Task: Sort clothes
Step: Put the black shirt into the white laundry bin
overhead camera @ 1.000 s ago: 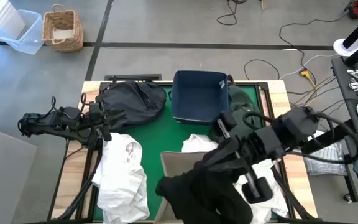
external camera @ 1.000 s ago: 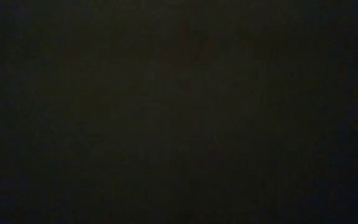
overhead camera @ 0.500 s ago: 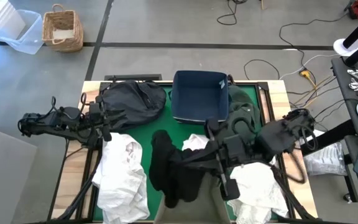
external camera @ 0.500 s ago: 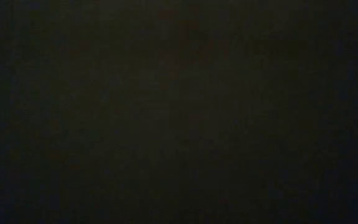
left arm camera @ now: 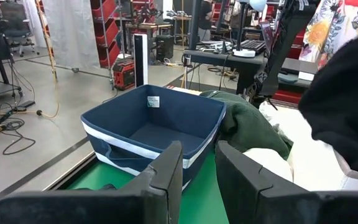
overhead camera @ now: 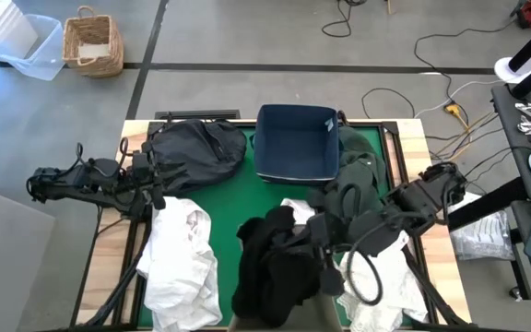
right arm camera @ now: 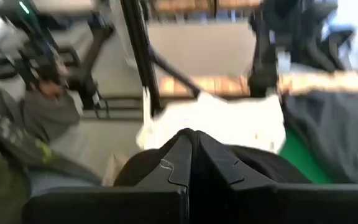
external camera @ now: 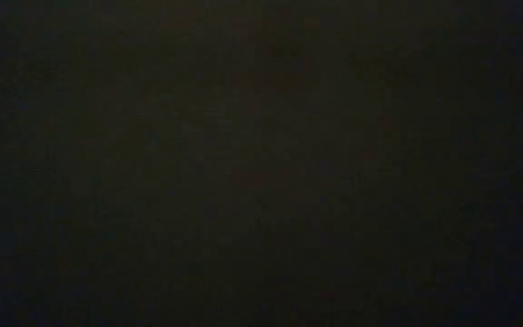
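My right gripper [overhead camera: 313, 238] is shut on a black garment [overhead camera: 273, 267] that lies bunched over the near middle of the table. The right wrist view shows the shut fingers [right arm camera: 191, 155] with black cloth beyond them. My left gripper [overhead camera: 161, 184] waits open at the table's left side; in its wrist view [left arm camera: 199, 165] it faces the navy bin [left arm camera: 154, 127]. A charcoal garment [overhead camera: 196, 148] lies far left and a dark green one [overhead camera: 353, 171] leans on the navy bin [overhead camera: 293, 143]. White garments lie at the left [overhead camera: 182, 254], middle [overhead camera: 293, 210] and right [overhead camera: 385, 277]. My right gripper pinches the black garment between its two shut fingers, coming from the table's right side. Its own fingers hide the pinched part [right arm camera: 166, 167]. The cloth spreads slack to the gripper's left and near side [overhead camera: 265, 286]. Whether it is lifted clear I cannot tell.
The beige bin [overhead camera: 328, 312] at the near edge is mostly covered by the black garment. Bare green mat [overhead camera: 233, 189] shows between the charcoal garment and the black one. A cable loop [overhead camera: 362, 277] hangs from the right arm. The low view is dark.
My right gripper, staying shut, lowered the black garment over the beige bin, moving a little toward the table's left side, then came back a little to the right. The garment swung out long and now sits bunched near the middle.
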